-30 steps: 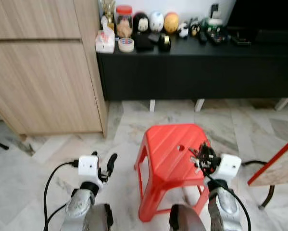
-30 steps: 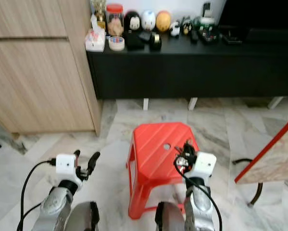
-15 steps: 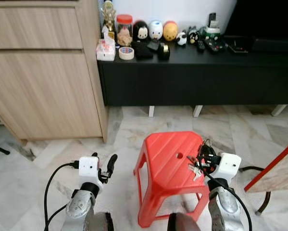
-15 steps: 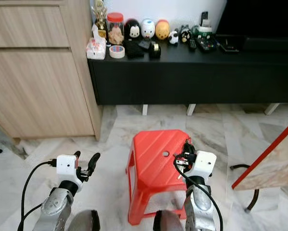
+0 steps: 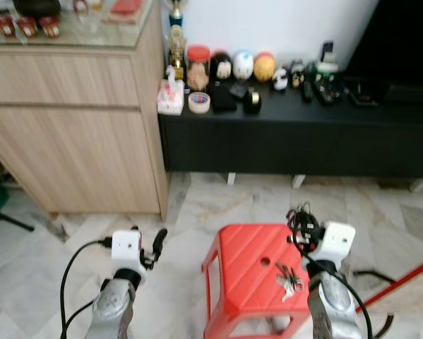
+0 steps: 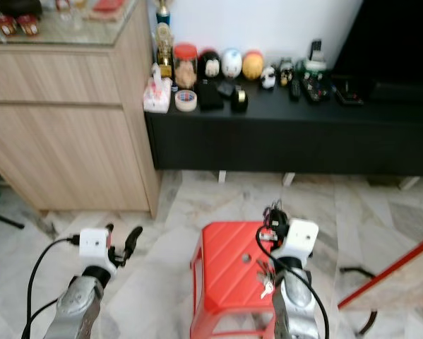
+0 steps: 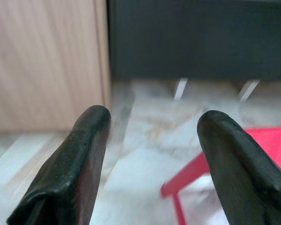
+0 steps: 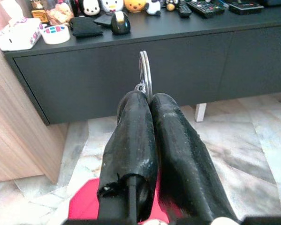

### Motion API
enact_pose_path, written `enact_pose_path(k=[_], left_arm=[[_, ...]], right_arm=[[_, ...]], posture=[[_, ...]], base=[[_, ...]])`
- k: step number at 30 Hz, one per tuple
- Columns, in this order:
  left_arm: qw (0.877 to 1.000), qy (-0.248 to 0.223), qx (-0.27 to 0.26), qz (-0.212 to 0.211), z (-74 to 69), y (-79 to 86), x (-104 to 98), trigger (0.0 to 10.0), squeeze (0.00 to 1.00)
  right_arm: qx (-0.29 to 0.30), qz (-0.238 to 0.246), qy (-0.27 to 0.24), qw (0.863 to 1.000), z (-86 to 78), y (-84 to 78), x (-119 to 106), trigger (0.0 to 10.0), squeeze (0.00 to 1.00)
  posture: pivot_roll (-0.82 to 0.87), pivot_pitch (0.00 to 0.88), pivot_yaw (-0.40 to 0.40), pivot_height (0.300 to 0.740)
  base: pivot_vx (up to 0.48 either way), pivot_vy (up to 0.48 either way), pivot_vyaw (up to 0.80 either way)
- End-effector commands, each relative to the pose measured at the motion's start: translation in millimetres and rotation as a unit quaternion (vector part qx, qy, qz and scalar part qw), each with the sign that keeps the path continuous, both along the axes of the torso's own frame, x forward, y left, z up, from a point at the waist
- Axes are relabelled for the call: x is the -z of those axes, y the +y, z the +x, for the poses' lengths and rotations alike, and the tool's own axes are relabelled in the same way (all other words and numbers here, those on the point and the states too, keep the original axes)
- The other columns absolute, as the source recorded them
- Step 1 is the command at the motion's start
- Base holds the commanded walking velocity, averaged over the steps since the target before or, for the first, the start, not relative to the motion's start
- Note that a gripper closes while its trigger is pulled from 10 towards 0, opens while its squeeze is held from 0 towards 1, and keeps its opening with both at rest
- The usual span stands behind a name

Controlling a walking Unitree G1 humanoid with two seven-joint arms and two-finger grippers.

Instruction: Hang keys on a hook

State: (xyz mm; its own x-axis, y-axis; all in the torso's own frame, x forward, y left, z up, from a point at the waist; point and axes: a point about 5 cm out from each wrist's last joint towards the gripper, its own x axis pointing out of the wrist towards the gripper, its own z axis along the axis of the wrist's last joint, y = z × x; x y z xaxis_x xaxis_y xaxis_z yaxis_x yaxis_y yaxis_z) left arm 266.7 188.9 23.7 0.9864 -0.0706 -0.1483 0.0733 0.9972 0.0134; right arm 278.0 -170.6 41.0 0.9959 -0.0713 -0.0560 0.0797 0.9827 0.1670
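Right claw (image 5: pixel 301 224) clamped on key ring (image 8: pixel 145 75), keys (image 5: pixel 290 277) dangling over red stool (image 5: pixel 250 279). Left claw (image 7: pixel 152 154) spread apart, idle. No hook visible.

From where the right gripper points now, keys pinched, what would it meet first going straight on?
Likely the dark front of the black cabinet, judging by the right wrist view; open floor lies between. The right gripper holds the key ring pointed at it. Depth is unclear.

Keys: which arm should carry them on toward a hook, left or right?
Right, most likely. The right pincer is shut on the key ring, with the keys dangling over the red stool. The left pincer is open, holding nothing, beside the stool. No hook in view yet.
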Motion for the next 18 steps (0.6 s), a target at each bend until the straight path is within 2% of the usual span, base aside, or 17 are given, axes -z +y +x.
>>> enact_pose_path(k=[1, 4, 5, 8, 11, 15, 18], left_arm=[[0.999, 0.033, -0.008, 0.012, -8.3, 7.5, 13.8, 10.0, 0.00], [0.994, 0.104, -0.039, 0.019, -19.9, 26.5, 35.5, 10.0, 0.00], [0.992, 0.114, -0.043, 0.020, -21.9, 28.6, 38.4, 10.0, 0.00], [0.980, 0.186, -0.058, 0.027, -42.0, 38.6, 59.5, 10.0, 0.00], [0.968, 0.237, -0.068, 0.041, -60.1, 44.7, 73.9, 10.0, 0.00], [0.959, 0.268, -0.086, 0.035, -74.0, 48.9, 83.2, 10.0, 0.00], [0.952, 0.293, -0.080, 0.031, -81.1, 45.9, 89.4, 10.0, 0.00]], right_arm=[[0.005, -0.003, -0.002, 1.000, -0.2, -2.1, -2.2, 10.0, 0.00], [0.000, -0.006, -0.003, 1.000, 0.7, 1.7, -3.0, 10.0, 0.00], [0.000, -0.006, -0.003, 1.000, 0.9, 2.2, -2.9, 10.0, 0.00], [0.000, -0.005, -0.005, 1.000, 1.9, 2.4, -3.8, 10.0, 0.00], [0.004, -0.004, -0.010, 1.000, 2.6, 0.6, -6.4, 10.0, 0.00], [0.007, -0.006, -0.008, 1.000, 1.4, -1.2, -5.5, 10.0, 0.00], [0.008, -0.006, -0.005, 1.000, 1.0, -1.5, -3.3, 10.0, 0.00]], posture=[[0.03, 0.004, -0.106, 0.729], [0.04, 0.010, -0.105, 0.729], [0.04, 0.010, -0.105, 0.729], [0.03, 0.014, -0.100, 0.729], [0.02, 0.019, -0.097, 0.729], [0.02, 0.020, -0.097, 0.729], [0.03, 0.023, -0.097, 0.729]], base=[[0.000, 0.000, 0.00], [0.000, 0.000, 0.00], [0.000, 0.000, 0.00], [0.000, 0.000, 0.00], [0.000, 0.000, 0.00], [0.000, 0.000, 0.00], [0.000, 0.000, 0.00]])
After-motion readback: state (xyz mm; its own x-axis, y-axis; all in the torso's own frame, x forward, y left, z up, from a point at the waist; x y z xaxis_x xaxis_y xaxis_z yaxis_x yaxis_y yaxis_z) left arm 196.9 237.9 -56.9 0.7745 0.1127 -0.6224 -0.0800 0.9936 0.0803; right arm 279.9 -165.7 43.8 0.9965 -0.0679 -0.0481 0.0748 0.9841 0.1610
